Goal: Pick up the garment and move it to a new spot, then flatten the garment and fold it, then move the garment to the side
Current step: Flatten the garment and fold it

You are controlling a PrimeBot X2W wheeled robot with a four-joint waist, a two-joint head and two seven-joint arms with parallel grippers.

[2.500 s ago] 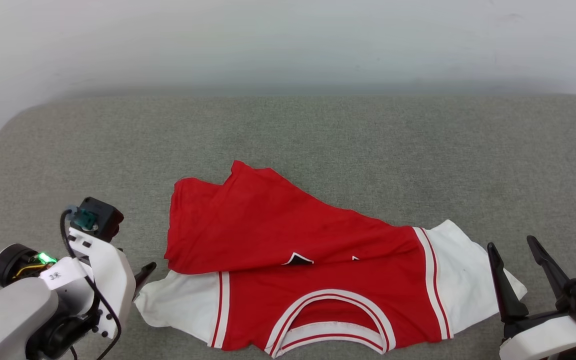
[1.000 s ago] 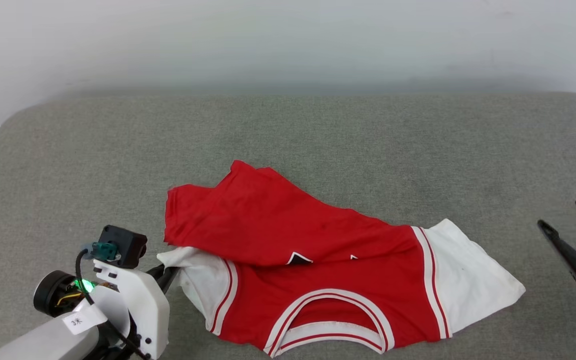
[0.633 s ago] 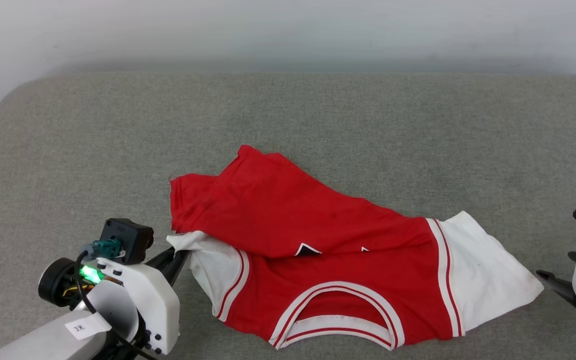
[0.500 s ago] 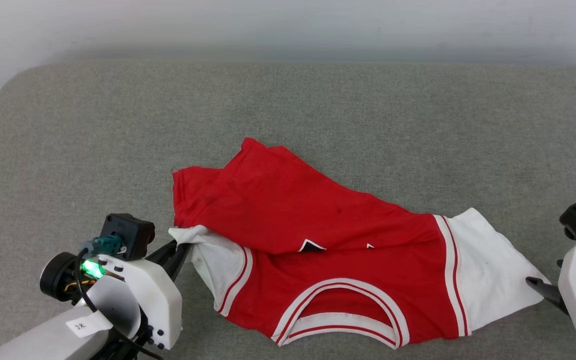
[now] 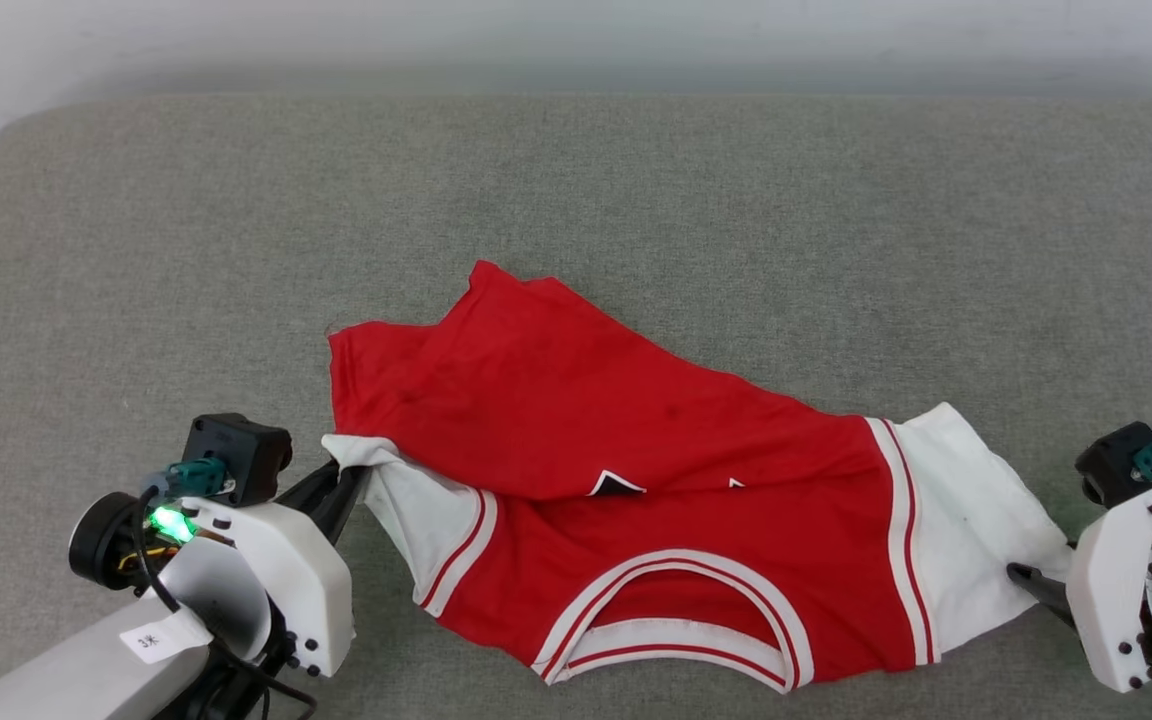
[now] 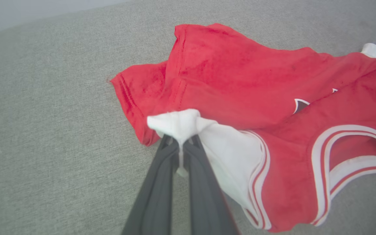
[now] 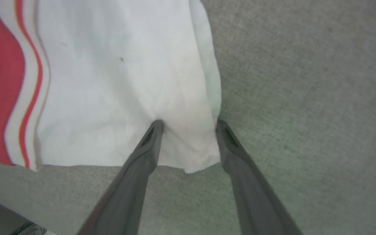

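Chest logo (image 5: pixel 618 485) mostly hidden under garment (image 5: pixel 536 400) fold; design unreadable.

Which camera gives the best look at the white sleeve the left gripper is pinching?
The left wrist view: the pinched sleeve sits centre frame, bunched in the left gripper, jaws shut. The head view shows it small and partly under red cloth. The right wrist view shows the other sleeve, between the open jaws of the right gripper.

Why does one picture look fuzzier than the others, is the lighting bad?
Head view: even, soft light; the red T-shirt with white sleeves is sharp. Left wrist view: a bit hazy. Right wrist view: its white sleeve and striped trim look soft and smeared.
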